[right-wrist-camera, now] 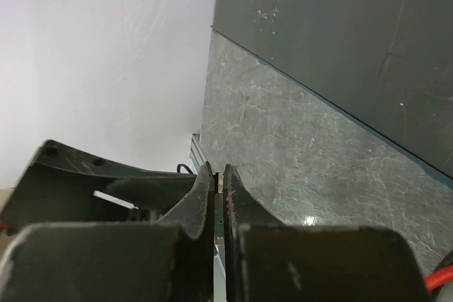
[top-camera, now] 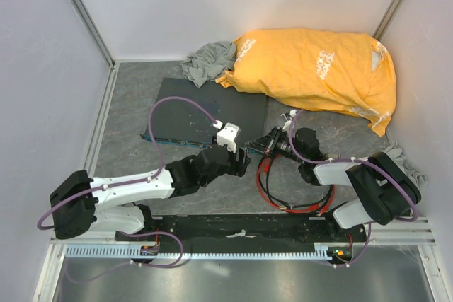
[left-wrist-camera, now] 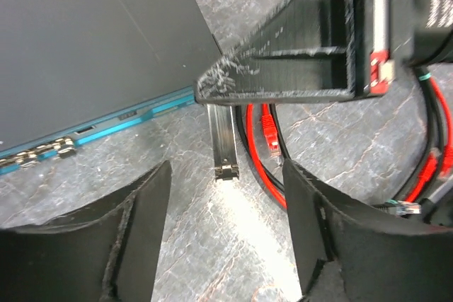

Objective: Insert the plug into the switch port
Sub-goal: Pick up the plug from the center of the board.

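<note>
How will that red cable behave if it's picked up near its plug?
The red cable lies in loose coils, so it's probably floppy and will sag and trail. It looks thin, so likely light. Pulling may drag the black cable coiled alongside.

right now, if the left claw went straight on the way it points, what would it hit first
Probably the thin silver piece held by the shut right claw, which sits ahead of the open left claw, though depth is unclear.

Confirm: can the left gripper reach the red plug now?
Probably, but tight: left gripper open, plug lying just ahead, though the right gripper, shut on a metal strip, crowds it.
</note>
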Robot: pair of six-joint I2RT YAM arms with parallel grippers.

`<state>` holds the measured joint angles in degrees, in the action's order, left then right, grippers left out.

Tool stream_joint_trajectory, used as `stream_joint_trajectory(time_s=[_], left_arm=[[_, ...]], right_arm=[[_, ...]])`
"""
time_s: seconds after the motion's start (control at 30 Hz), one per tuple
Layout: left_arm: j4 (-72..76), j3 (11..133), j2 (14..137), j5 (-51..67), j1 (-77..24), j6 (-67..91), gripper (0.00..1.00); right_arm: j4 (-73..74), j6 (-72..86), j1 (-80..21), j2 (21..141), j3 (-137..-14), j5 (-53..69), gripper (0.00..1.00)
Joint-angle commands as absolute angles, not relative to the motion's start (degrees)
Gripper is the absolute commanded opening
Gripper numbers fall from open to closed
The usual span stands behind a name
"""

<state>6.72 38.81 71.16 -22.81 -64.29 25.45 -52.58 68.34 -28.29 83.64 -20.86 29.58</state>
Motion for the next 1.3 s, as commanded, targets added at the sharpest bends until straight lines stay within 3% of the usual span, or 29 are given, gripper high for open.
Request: stream_joint_trajectory(time_s=[0.0,0.47,0.7,1.07,1.27], left_arm=[[0.4,42.8,68.4,-20.5,-62.6,25.0,0.72],[-7.0,50.2,75.5,-13.6,-59.8,23.6,0.64],[-9.1,52.6,78.2,-13.4,-59.6,23.8,0.52],[-12.8,54.7,81.0,-13.4,-59.6,24.9,0.42],[-13.0,54.7,81.0,-13.4,-59.6,25.1,0.3]], right_arm=[[-53.4,66.4,-28.8,83.1,-21.4,28.2,0.0],[-51.7,66.7,-29.9,83.1,-21.4,27.2,0.0],[-51.6,66.8,-30.3,83.2,-21.4,27.0,0.0],[-51.9,66.8,-30.8,83.7,-21.6,26.8,0.0],[-51.9,66.7,-30.9,83.8,-21.6,26.8,0.0]])
